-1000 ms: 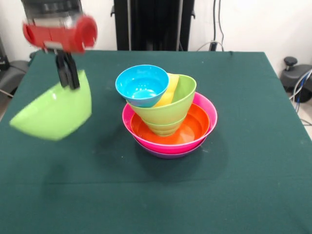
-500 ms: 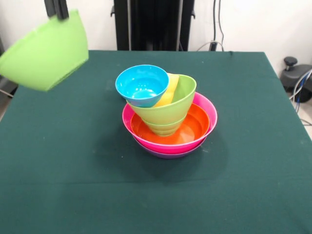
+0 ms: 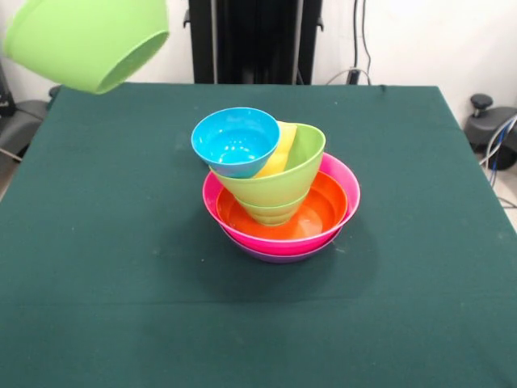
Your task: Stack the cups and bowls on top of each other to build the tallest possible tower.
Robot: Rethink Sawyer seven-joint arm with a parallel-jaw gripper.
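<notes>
Green cloth covers the table [image 3: 97,242], with a white wall and a dark post behind it.

Only the front view is on hand. A large lime bowl [image 3: 89,40] hangs in the air at the upper left, tipped so its mouth faces down and toward the right. My gripper does not show at all; it is cut off above the frame, so I cannot say how my jaws stand, though a bowl hanging there is presumably in my hold.

At the middle of the table sits the tower [image 3: 279,202]. A purple bowl [image 3: 283,255] shows as a thin edge at the bottom, a pink bowl [image 3: 343,190] in it, an orange bowl [image 3: 323,212] inside that. Nested green bowls [image 3: 279,190] lean in the orange one, a yellow cup [image 3: 279,153] tilts inside them, and a blue bowl [image 3: 234,141] perches on the left, mouth up.

The tower lies down and to the right of the hanging bowl, well apart. I judge the carry must run rightward, then lower onto the leaning top, which could tip.
</notes>
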